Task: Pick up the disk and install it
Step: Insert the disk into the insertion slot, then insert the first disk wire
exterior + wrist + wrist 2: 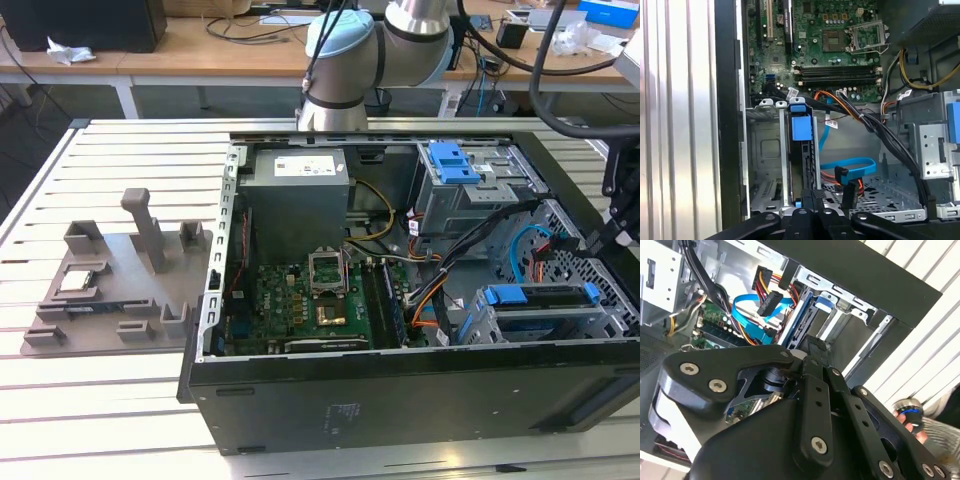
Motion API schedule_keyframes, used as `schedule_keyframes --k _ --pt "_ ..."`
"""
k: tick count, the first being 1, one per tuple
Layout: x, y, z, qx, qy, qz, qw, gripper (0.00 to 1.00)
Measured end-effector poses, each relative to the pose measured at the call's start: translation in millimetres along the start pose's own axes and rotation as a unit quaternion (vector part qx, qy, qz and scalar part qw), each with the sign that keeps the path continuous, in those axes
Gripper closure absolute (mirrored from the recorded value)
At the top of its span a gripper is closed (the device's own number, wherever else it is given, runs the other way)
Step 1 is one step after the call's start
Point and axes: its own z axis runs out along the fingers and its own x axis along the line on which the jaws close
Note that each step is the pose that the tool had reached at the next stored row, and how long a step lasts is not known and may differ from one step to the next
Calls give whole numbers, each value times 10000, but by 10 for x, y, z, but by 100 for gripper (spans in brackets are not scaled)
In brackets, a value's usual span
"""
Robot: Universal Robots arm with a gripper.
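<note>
Blue-railed disk (801,165) stands edge-on in bay, lower centre of first wrist view | pincer (812,200) at its near edge, apparently gripping to guide insertion | case (400,390) open on bench (120,400)

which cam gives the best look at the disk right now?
First wrist view: the disk stands edge-on in its bay, blue rail facing the camera. The exterior view shows it side-on, far off. The second wrist view catches an edge behind the gripper.

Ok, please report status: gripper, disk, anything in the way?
Gripper inside the case, at the disk's end. Disk on edge in the drive cage. Blue cable and black cables close beside it.
</note>
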Motion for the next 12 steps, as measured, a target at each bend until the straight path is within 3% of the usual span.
schedule_keyframes --k 12 --pt "1 1 0 0 0 1 10000 89"
